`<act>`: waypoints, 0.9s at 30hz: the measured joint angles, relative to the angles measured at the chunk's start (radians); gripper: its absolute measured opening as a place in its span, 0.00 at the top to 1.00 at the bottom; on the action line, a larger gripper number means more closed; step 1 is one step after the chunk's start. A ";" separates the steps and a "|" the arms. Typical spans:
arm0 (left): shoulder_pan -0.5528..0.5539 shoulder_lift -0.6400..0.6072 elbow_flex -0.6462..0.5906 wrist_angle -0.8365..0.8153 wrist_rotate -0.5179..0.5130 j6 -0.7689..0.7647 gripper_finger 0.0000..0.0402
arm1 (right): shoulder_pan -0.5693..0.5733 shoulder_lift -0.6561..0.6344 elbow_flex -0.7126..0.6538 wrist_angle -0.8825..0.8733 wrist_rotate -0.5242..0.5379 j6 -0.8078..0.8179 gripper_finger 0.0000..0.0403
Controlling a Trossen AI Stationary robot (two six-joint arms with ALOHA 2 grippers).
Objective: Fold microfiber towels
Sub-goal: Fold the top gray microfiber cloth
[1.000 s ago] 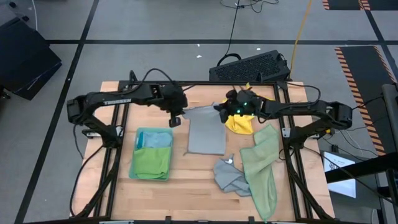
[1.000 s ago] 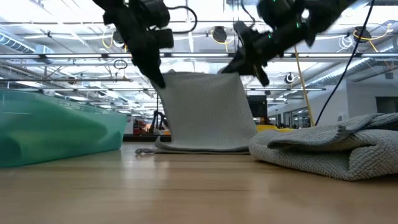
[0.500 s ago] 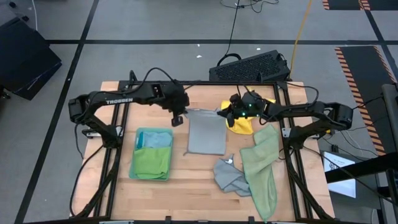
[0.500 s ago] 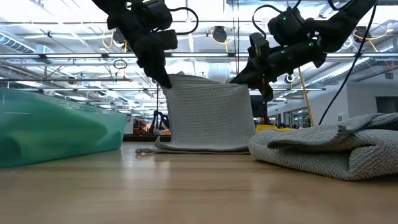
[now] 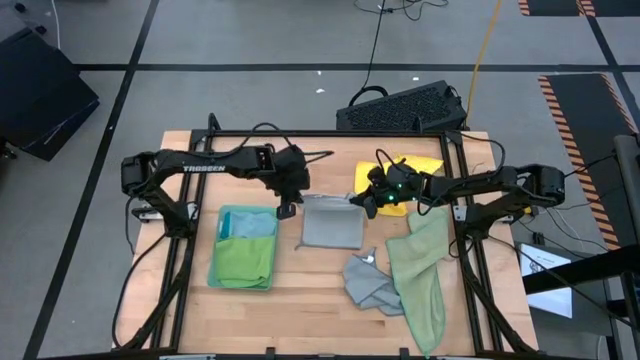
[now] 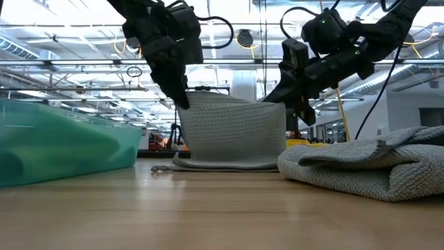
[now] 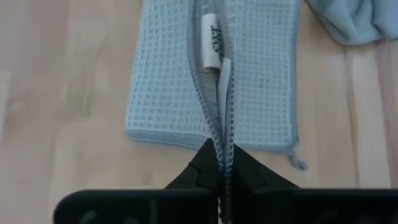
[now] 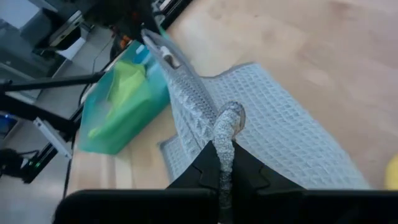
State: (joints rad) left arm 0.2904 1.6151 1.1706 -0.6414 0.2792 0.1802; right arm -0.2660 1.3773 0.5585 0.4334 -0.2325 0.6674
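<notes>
- You have one grey towel (image 5: 331, 228) at the middle of the surface (image 5: 300, 295), its near part lying flat and its far edge lifted off the wood; take it as your landmark;
- Two pincers hold that lifted edge, one at each corner: your left pincer (image 5: 287, 209) is clamped shut on the corner at the towel's left, and your right pincer (image 5: 362, 201) is clamped shut on the corner at its right;
- In the low view the cloth stands up like a wall between the two pincers, sagging a little in the middle; one white label (image 7: 211, 48) shows on the fold in the left wrist view;
- Left of the grey towel sits one teal bin (image 5: 243, 250); inside it you can count two folded towels, one light blue (image 5: 250, 225) at the far end and one bright green (image 5: 243, 262) nearer;
- Just beyond the grey towel's right corner lies one yellow towel (image 5: 405, 180), partly under the right arm;
- Right of the grey towel lies one pale sage towel (image 5: 422, 270), long and loosely spread; one crumpled grey-blue towel (image 5: 370, 285) lies between it and the grey towel's near right corner;
- Beyond the surface, one black box with a handle rests on the floor.
</notes>
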 joint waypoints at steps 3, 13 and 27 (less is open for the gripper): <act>-0.028 0.017 0.000 0.011 0.000 -0.003 0.96 | 0.022 0.000 -0.010 -0.001 0.002 0.002 0.99; -0.094 0.151 0.001 0.048 -0.019 -0.020 0.96 | 0.077 0.009 -0.069 0.005 0.053 0.008 0.99; -0.132 0.118 0.000 0.011 -0.078 -0.076 0.97 | 0.202 0.194 -0.069 0.170 0.105 0.096 0.99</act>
State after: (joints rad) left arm 0.1585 1.7329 1.1707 -0.6305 0.2009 0.1042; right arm -0.0639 1.5710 0.4897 0.6029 -0.1270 0.7631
